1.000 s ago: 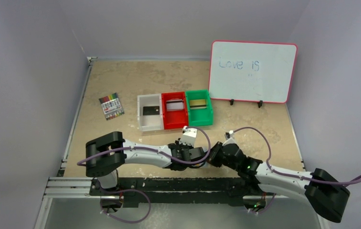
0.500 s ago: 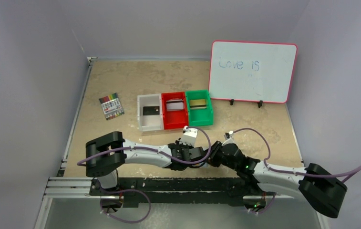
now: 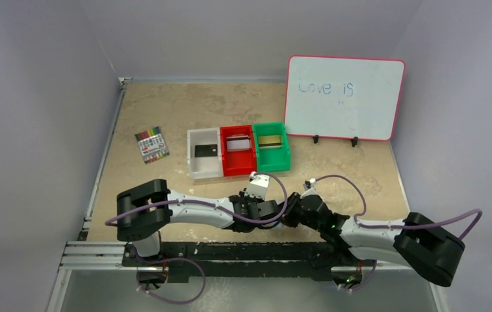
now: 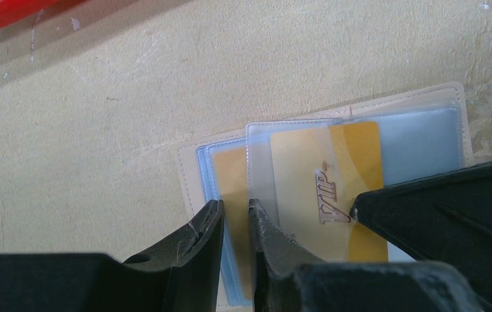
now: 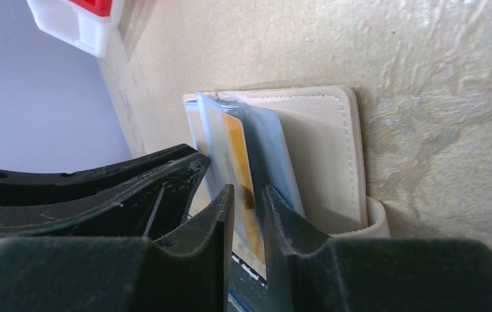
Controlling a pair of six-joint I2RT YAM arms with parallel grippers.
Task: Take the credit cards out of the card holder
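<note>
The beige card holder [image 4: 425, 97] lies open near the table's front edge, its clear sleeves fanned up. A gold credit card [image 4: 334, 162] marked VIP sits in one sleeve. My left gripper [image 4: 233, 208] is shut on the sleeve edges at the fold. My right gripper [image 5: 246, 192] straddles the gold card [image 5: 236, 143] in its raised sleeve, jaws a narrow gap apart beside the beige cover [image 5: 321, 143]. From above, both grippers [image 3: 281, 216] meet over the holder and hide it. A black card [image 3: 207, 150], a silver card [image 3: 237, 144] and a gold card [image 3: 269, 140] lie in bins.
White [image 3: 192, 156], red [image 3: 225, 159] and green [image 3: 286, 153] bins stand in a row just behind the grippers. A marker pack [image 3: 151, 144] lies at the left. A whiteboard [image 3: 345, 97] stands at the back right. The black mounting rail runs close to the holder.
The right arm's elbow has swung left and slightly toward the table's back, and its jaws have widened a little. The left arm has not moved.
</note>
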